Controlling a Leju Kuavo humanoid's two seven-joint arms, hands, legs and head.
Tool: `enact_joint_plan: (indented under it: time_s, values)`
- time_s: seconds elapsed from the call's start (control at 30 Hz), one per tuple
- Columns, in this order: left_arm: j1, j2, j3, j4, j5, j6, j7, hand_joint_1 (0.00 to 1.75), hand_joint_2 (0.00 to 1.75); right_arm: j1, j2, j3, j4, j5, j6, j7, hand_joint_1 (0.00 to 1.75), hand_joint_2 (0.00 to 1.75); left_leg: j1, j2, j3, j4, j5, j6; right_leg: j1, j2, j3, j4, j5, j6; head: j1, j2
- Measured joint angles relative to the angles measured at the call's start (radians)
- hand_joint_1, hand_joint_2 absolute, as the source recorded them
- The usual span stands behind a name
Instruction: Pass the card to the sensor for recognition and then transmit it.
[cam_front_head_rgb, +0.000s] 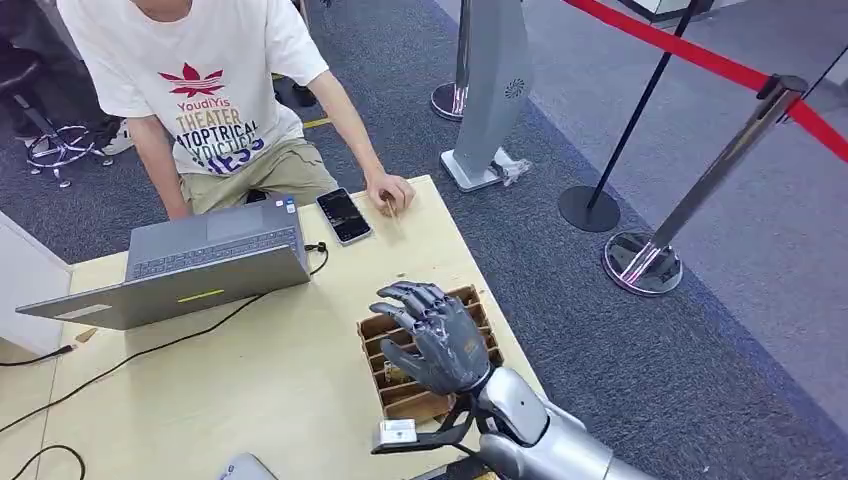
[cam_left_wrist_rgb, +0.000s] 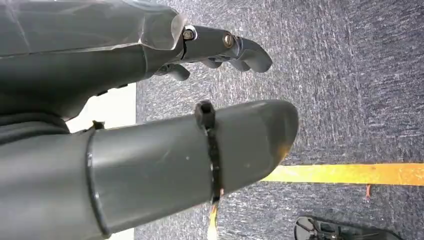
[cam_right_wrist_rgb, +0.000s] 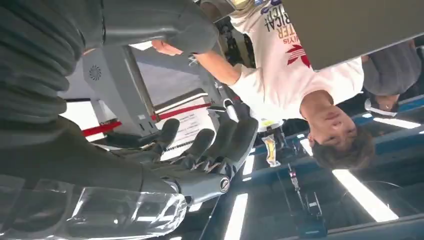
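The card is not clear to see; if it is in the wooden rack (cam_front_head_rgb: 400, 395), I cannot tell. This rack has slots and stands on the bench (cam_front_head_rgb: 290, 390) near the right edge. The right robot hand (cam_front_head_rgb: 435, 335) hovers above the rack, fingers spread and a little curled, holding nothing, and it hides most of the slots. Just before the rack, at the wrist, is a small white box on a black bracket (cam_front_head_rgb: 398, 433). Farther on the bench are an open laptop (cam_front_head_rgb: 200, 265) with black cables (cam_front_head_rgb: 150, 350), and a phone (cam_front_head_rgb: 344, 215). A person (cam_front_head_rgb: 215, 100) sits behind the bench, one hand (cam_front_head_rgb: 390, 190) resting beside the phone. On the carpet to the right are stanchions (cam_front_head_rgb: 690, 215) with red tape. The left robot hand (cam_left_wrist_rgb: 220, 50) hangs over the carpet, fingers curled, nothing in it
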Motion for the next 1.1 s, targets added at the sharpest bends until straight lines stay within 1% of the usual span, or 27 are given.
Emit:
enact_joint_plan:
  time_s: [0.2, 0.23, 0.27, 0.33, 0.47, 0.53, 0.57, 0.73, 0.9, 0.93, 1.0, 1.03, 1.1]
  values:
    - [0.000, 0.000, 0.000, 0.000, 0.000, 0.000, 0.000, 0.00, 0.00, 0.003, -0.005, 0.000, -0.004, 0.003, 0.000, 0.002, 0.80, 1.75, 0.000, 0.000, 0.000, 0.000, 0.000, 0.000, 0.000, 0.000, 0.000, 0.000, 0.000, 0.000, 0.000, 0.000]
    - [0.000, 0.000, 0.000, 0.000, -0.001, 0.000, 0.000, 0.00, 0.00, 0.005, -0.008, 0.000, -0.006, 0.009, 0.000, 0.004, 0.84, 1.75, 0.000, 0.000, 0.000, 0.000, 0.000, 0.000, 0.000, 0.000, 0.000, 0.000, 0.000, 0.000, 0.000, 0.000]
    - [-0.001, 0.000, 0.000, 0.000, -0.003, 0.000, 0.000, 0.00, 0.00, 0.006, -0.009, 0.000, -0.008, 0.013, 0.000, 0.008, 0.77, 1.75, 0.000, 0.000, 0.000, 0.000, 0.000, 0.000, 0.000, 0.000, 0.000, 0.000, 0.000, 0.000, 0.000, 0.000]
    - [-0.002, 0.000, 0.001, 0.000, -0.018, 0.000, 0.003, 0.00, 0.00, 0.009, -0.014, 0.001, -0.008, 0.026, 0.006, 0.023, 0.73, 1.75, 0.000, 0.000, 0.000, 0.000, 0.000, 0.000, 0.000, 0.000, 0.000, 0.000, 0.000, 0.000, 0.000, 0.000]
    - [-0.004, 0.000, 0.001, 0.000, -0.023, 0.000, 0.003, 0.00, 0.00, 0.009, -0.014, 0.003, -0.003, 0.031, 0.011, 0.026, 0.70, 1.75, 0.000, 0.000, 0.000, 0.000, 0.000, 0.000, 0.000, 0.000, 0.000, 0.000, 0.000, 0.000, 0.000, 0.000]
    - [-0.006, 0.000, 0.001, 0.000, -0.029, -0.001, 0.003, 0.00, 0.00, 0.008, -0.014, 0.005, 0.003, 0.030, 0.015, 0.026, 0.56, 1.75, 0.000, 0.000, 0.000, 0.000, 0.000, 0.000, 0.000, 0.000, 0.000, 0.000, 0.000, 0.000, 0.000, 0.000]
    - [-0.006, 0.000, 0.001, 0.000, -0.030, -0.001, 0.003, 0.00, 0.00, 0.007, -0.014, 0.006, 0.008, 0.029, 0.016, 0.026, 0.59, 1.75, 0.000, 0.000, 0.000, 0.000, 0.000, 0.000, 0.000, 0.000, 0.000, 0.000, 0.000, 0.000, 0.000, 0.000]
    - [-0.007, 0.000, 0.002, 0.000, -0.033, -0.001, 0.003, 0.00, 0.00, 0.003, -0.014, 0.019, 0.039, 0.030, 0.022, 0.026, 0.63, 1.75, 0.000, 0.000, 0.000, 0.000, 0.000, 0.000, 0.000, 0.000, 0.000, 0.000, 0.000, 0.000, 0.000, 0.000]
    - [-0.008, 0.000, 0.007, 0.000, -0.034, 0.000, 0.003, 0.00, 0.00, -0.010, -0.014, 0.029, 0.088, 0.022, 0.029, 0.029, 0.63, 1.75, 0.000, 0.000, 0.000, 0.000, 0.000, 0.000, 0.000, 0.000, 0.000, 0.000, 0.000, 0.000, 0.000, 0.000]
    - [-0.008, 0.000, 0.008, 0.000, -0.034, 0.000, 0.003, 0.00, 0.00, -0.011, -0.014, 0.029, 0.095, 0.022, 0.029, 0.030, 0.66, 1.75, 0.000, 0.000, 0.000, 0.000, 0.000, 0.000, 0.000, 0.000, 0.000, 0.000, 0.000, 0.000, 0.000, 0.000]
    - [-0.008, 0.000, 0.010, 0.000, -0.036, 0.000, 0.003, 0.00, 0.00, -0.014, -0.014, 0.030, 0.111, 0.010, 0.029, 0.031, 0.66, 1.75, 0.000, 0.000, 0.000, 0.000, 0.000, 0.000, 0.000, 0.000, 0.000, 0.000, 0.000, 0.000, 0.000, 0.000]
    - [-0.008, 0.000, 0.013, 0.000, -0.036, 0.000, 0.003, 0.00, 0.00, -0.017, -0.014, 0.031, 0.119, 0.006, 0.029, 0.031, 0.77, 1.75, 0.000, 0.000, 0.000, 0.000, 0.000, 0.000, 0.000, 0.000, 0.000, 0.000, 0.000, 0.000, 0.000, 0.000]
    - [-0.008, 0.000, 0.018, 0.000, -0.037, 0.000, 0.003, 0.00, 0.00, -0.021, -0.014, 0.031, 0.133, 0.006, 0.029, 0.031, 0.79, 1.75, 0.000, 0.000, 0.000, 0.000, 0.000, 0.000, 0.000, 0.000, 0.000, 0.000, 0.000, 0.000, 0.000, 0.000]
